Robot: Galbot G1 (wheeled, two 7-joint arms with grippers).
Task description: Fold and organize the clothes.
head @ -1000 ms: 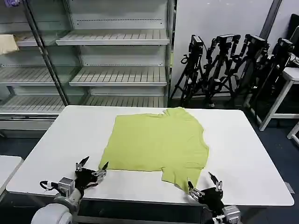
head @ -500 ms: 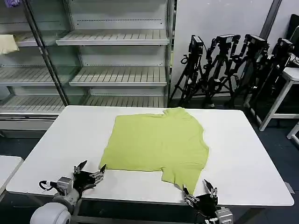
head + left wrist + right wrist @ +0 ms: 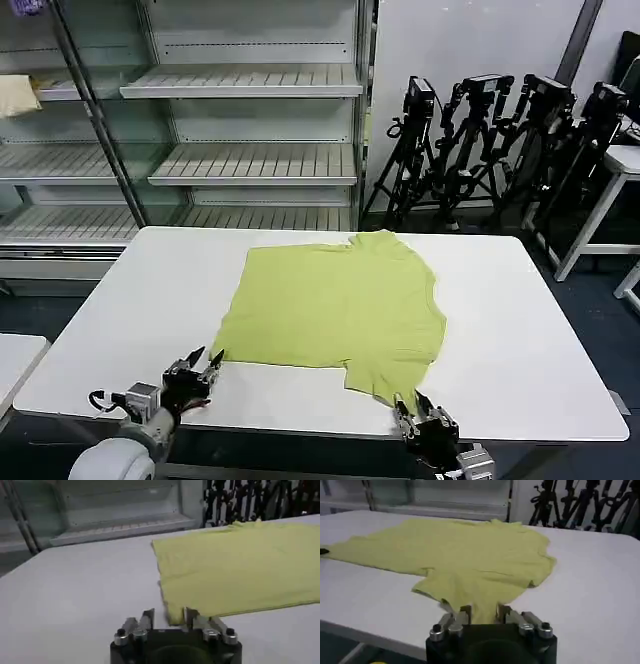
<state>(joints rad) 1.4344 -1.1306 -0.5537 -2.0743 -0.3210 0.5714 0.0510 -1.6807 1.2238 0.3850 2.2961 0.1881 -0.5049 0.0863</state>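
Now at the grasping step of the fold: T-shirt (image 3: 335,305) flat on counter (image 3: 520,340), left end effector (image 3: 203,364) closed at near hem corner, right end effector (image 3: 424,410) closed on sleeve tip; next, lifting both together

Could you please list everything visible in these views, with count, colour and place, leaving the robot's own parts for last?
T-shirt: one, lime yellow-green, spread flat on the table, a sleeve pointing to the near edge.
Table: one, white, before the robot.
Shelving: one unit, pale grey, behind the table.
Cloth: one, pale beige, on a far-left shelf.
Tripods: several, black, by the wall at the far right.
Left gripper: fingers closed at the shirt's near-left corner.
Right gripper: fingers closed on the sleeve's edge.
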